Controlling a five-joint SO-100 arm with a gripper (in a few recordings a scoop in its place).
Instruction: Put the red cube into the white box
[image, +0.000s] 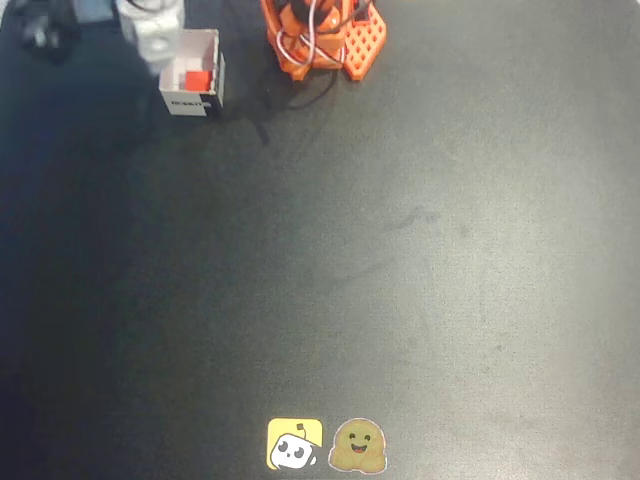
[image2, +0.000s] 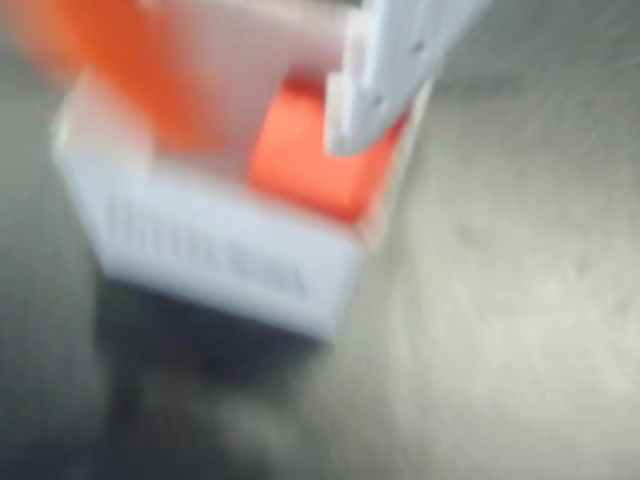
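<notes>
We count one small bright red-orange solid cube (image: 196, 78), and it already lies inside the one small white thin-walled cardboard box (image: 190, 103), which stands at the far left of the dark table (image: 400, 280) in the overhead view, left of the orange arm base (image: 322, 35). In the wrist view the cube (image2: 305, 160) sits toward the right side of the box (image2: 230, 260), whose near wall bears a dark printed label.

We judge the cube light, rigid and smooth-faced, easy to pinch across two opposite flat faces, though a plain face could slip under a weak squeeze. The box looks light and flimsy; its thin walls would dent or slide if nudged, so it is best left alone.

One white gripper (image2: 300, 110) hovers over the box opening; a pale finger (image2: 385, 75) hangs just above the cube. The wrist view is blurred, so we cannot tell whether the jaws are parted or closed.

Near the front edge lie two stickers (image: 327, 445), side by side.
</notes>
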